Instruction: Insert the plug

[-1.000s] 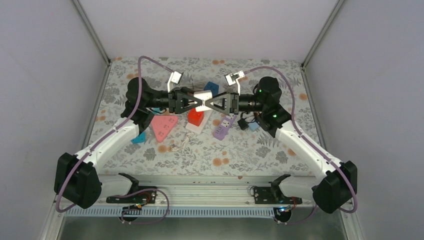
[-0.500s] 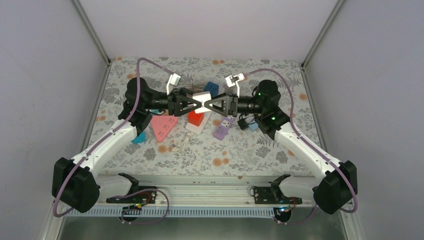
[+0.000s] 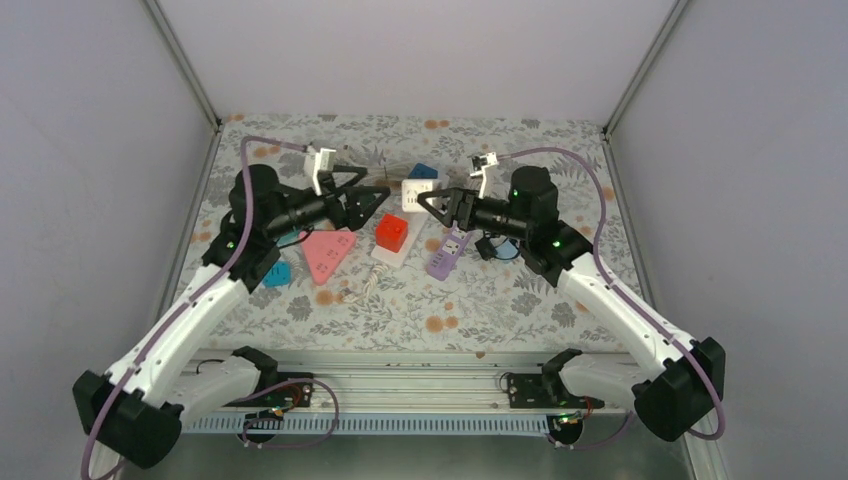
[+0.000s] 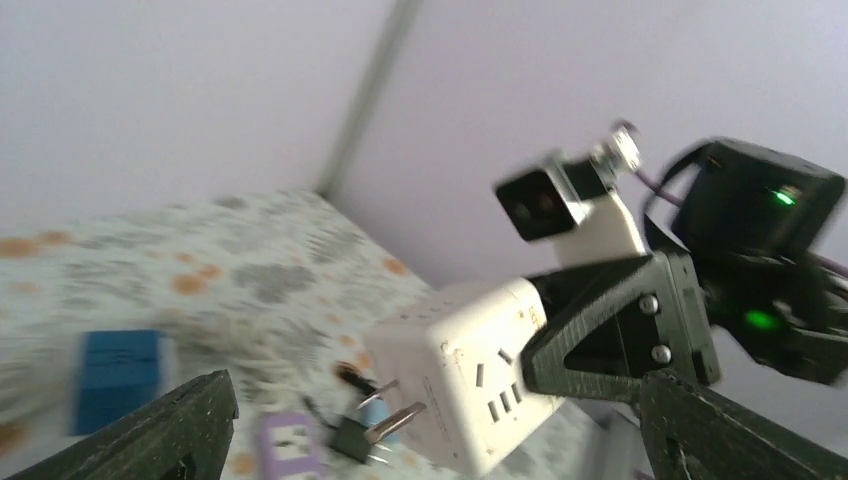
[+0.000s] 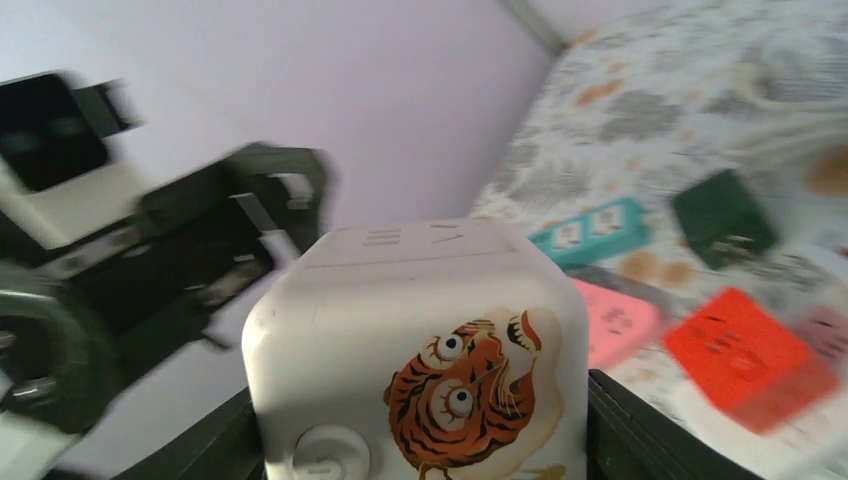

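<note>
Seen from above, the right gripper (image 3: 426, 200) is clamping a white tiger-sticker cube adapter (image 3: 414, 188) clear of the floral table (image 3: 480, 300), at 1 o'clock from the red socket cube (image 3: 392, 232). The left gripper (image 3: 376, 197) is gaping wide and empty at the adapter's 9 o'clock. In the left wrist view, the adapter's prongs (image 4: 392, 420) are pointing toward 7 o'clock. In the right wrist view, the tiger face is at the bottom centre, with dark fingers flanking it.

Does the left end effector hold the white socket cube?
No: in the left wrist view the fingers of the left end effector stand wide apart and empty, while the right end effector clamps the white socket cube.
</note>
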You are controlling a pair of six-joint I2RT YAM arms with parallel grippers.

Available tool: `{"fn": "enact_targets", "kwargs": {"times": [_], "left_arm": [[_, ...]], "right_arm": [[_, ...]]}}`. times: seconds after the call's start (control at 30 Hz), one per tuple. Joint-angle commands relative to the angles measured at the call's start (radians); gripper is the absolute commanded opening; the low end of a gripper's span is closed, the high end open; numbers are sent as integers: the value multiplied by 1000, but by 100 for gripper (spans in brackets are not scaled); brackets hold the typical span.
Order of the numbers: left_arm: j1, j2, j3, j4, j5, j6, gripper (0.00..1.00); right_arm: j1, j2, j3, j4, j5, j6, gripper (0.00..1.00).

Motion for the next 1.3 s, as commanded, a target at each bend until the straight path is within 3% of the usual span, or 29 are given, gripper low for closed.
{"fn": "enact_targets", "kwargs": {"times": [0.0, 0.2, 0.4, 0.53, 0.67, 0.87, 1.0, 1.27], "left_arm": [[7, -112, -29, -146, -392, 134, 100], [7, -268, -100, -216, -641, 196, 100], [7, -378, -167, -291, -789, 261, 100], [5, -413, -185, -319, -772, 258, 100], [6, -448, -205, -348, -771, 260, 100], [6, -458, -207, -349, -808, 249, 100], [6, -452, -204, -361, -823, 241, 100], [6, -451, -217, -382, -836, 227, 100]], "right_arm": [[2, 2, 33, -228, 301, -61, 46], [4, 88, 81, -457, 590, -36, 45], [12, 205, 110, -538, 752, 54, 46], [14, 328, 209, -612, 841, 107, 51], [17, 448, 320, -678, 935, 227, 47], [19, 592, 454, -758, 958, 377, 48], [20, 640, 522, -839, 950, 430, 43], [23, 752, 634, -1025, 932, 499, 47]]}}
